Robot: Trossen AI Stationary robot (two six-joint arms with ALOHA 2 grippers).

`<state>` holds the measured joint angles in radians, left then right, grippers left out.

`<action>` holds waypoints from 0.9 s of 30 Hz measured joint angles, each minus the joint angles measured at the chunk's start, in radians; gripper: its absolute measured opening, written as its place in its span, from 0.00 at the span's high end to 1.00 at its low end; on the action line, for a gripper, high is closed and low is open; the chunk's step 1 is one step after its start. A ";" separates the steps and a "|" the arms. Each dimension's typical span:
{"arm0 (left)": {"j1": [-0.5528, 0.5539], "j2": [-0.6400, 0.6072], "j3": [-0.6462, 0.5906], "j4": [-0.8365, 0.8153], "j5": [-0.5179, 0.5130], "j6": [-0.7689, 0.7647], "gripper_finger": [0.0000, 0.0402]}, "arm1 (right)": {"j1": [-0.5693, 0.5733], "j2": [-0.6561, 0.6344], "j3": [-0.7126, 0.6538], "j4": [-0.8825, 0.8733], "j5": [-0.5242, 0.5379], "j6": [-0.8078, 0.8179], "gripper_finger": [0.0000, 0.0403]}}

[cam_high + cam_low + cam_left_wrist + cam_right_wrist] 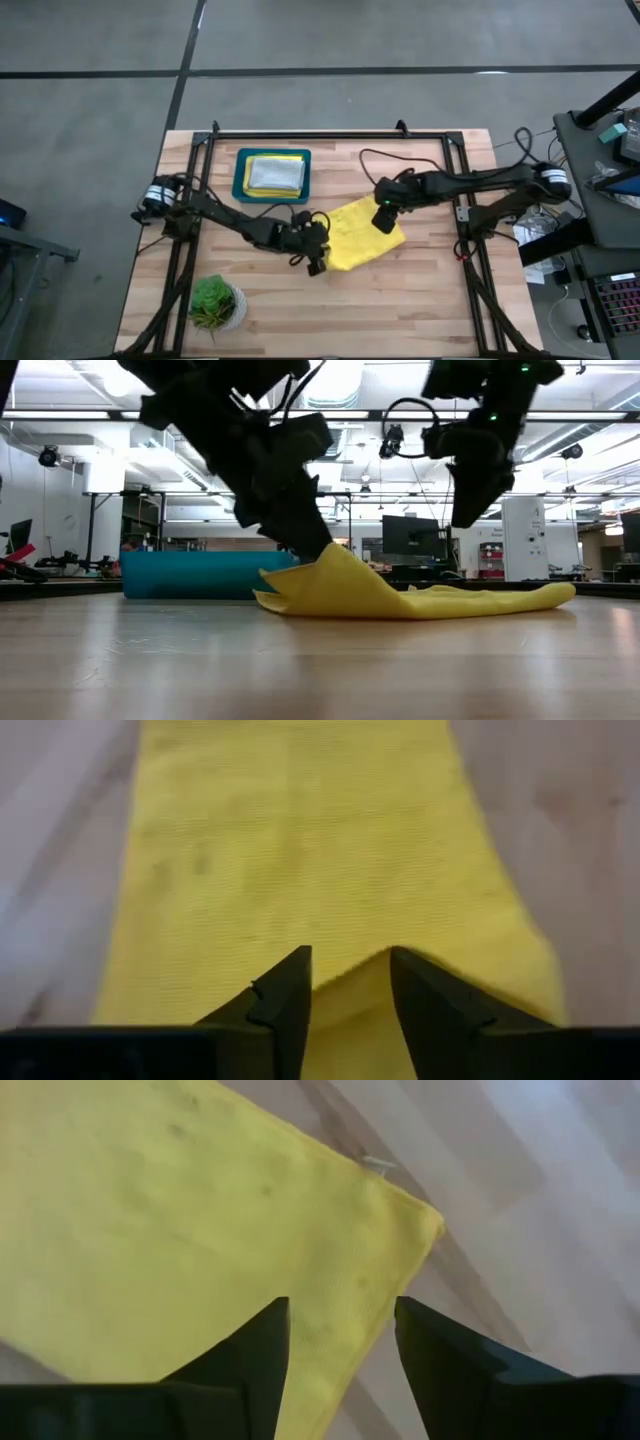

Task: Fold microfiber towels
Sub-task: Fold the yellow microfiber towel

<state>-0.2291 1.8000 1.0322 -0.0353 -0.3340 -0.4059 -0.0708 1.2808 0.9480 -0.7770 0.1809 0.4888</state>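
Note:
A yellow microfiber towel point(365, 238) lies on the wooden table right of centre, its left end raised in a peak point(335, 560). My left gripper point(318, 258) is at that left end, closing on the cloth. My right gripper point(385, 220) stands open above the towel's far right part, clear of it in the low view point(468, 510). Its wrist view shows the towel's corner point(425, 1225) lying flat on the wood beyond the parted fingers. More folded towels point(275, 173), a pale grey one on top, rest in the teal tray point(240, 180). My left gripper is closing on the yellow towel's left edge point(350, 982) between its two fingers, where the cloth bunches into a small fold. The fingers slant down from the table's left. The left end stands lifted in a peak; the rest of the towel point(480, 600) lies slack on the table.
The teal tray stands at the far left of centre and shows behind the towel in the low view point(190, 575). A small potted plant point(215, 303) stands at the near left. A black frame point(330, 135) runs along the table's far and side edges. Bare wood lies near the front.

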 joint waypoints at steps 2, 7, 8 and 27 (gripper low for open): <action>0.003 0.000 0.017 -0.008 0.051 0.001 0.72 | 0.000 -0.042 -0.038 0.021 -0.005 0.028 0.58; -0.003 -0.018 0.032 -0.067 0.246 -0.053 0.78 | 0.000 -0.109 -0.109 0.029 -0.004 0.076 0.59; -0.006 -0.021 0.030 -0.087 0.260 -0.083 0.79 | 0.000 -0.118 -0.121 0.032 -0.005 0.077 0.59; 0.026 0.137 0.026 0.042 0.068 -0.098 0.79 | -0.008 -0.097 -0.194 0.181 -0.029 0.116 0.60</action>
<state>-0.2031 1.9366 1.0585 0.0063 -0.2661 -0.5041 -0.0790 1.1837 0.7544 -0.5955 0.1521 0.6051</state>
